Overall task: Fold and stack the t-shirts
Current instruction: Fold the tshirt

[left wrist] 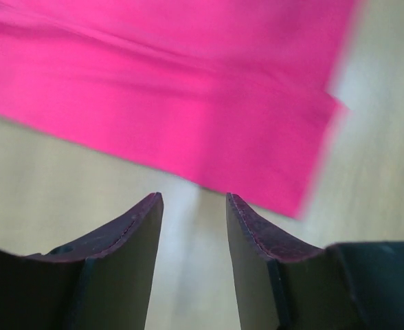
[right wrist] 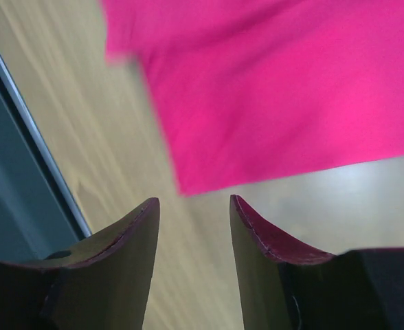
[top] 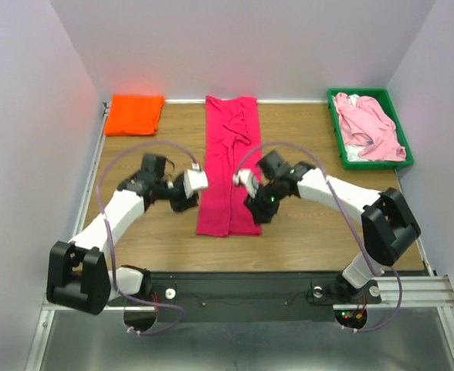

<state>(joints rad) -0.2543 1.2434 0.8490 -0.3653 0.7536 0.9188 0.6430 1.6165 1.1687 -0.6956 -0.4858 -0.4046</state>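
Beside the long edges of the crimson t-shirt (top: 228, 154), left pincer (left wrist: 194, 199) and right pincer (right wrist: 192, 201) gape empty.

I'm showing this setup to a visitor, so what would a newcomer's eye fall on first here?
A long magenta shirt lies in a strip down the middle of the table, the left gripper and right gripper open at its sides. A folded orange shirt sits far left, and a crumpled pink shirt lies in the green tray far right.

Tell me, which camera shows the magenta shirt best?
The top external view: it shows the magenta shirt end to end, as one long strip. Each wrist view catches only a blurred corner of it.
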